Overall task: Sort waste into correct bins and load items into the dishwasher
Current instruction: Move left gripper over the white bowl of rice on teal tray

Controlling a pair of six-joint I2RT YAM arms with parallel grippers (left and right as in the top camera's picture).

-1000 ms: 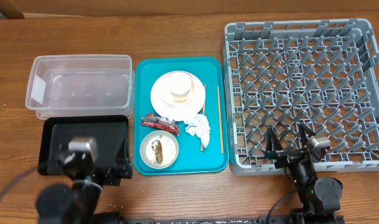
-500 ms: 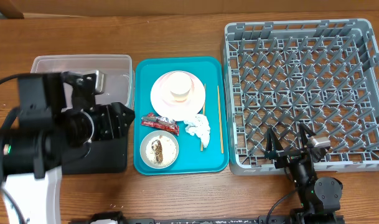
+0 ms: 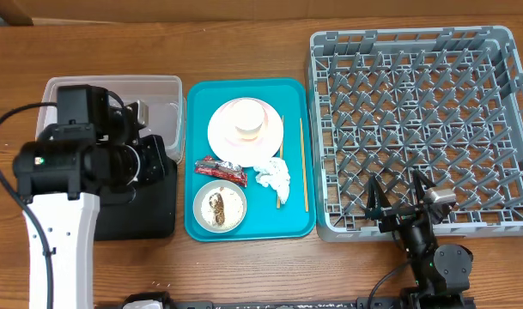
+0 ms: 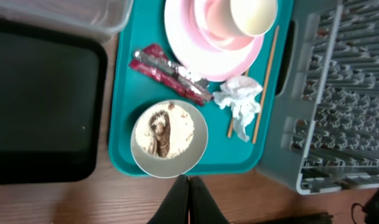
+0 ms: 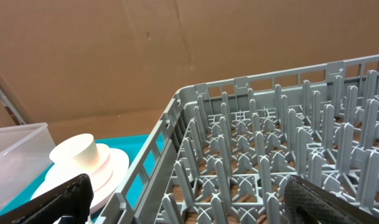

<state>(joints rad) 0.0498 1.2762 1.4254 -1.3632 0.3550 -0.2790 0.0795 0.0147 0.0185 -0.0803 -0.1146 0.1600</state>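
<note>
Left tool (image 4: 189,190), fingers pressed together, hangs near the teal tray (image 4: 122,118), where the red snack wrapper (image 4: 170,79) lies between pink plate (image 4: 183,43) and rice bowl (image 4: 135,146). Light, crinkly, probably slick, it likely needs a mid-length pinch. Right tool (image 3: 397,190) sits spread beside the dish rack (image 3: 416,112).

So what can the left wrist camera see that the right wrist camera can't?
Only the left wrist camera shows the red snack wrapper, the crumpled napkin, the small bowl of rice, the chopsticks and the black tray. Only the right wrist camera shows the brown cardboard wall at the back. Both show the white cup, the pink plate, the teal tray and the grey dish rack.
</note>
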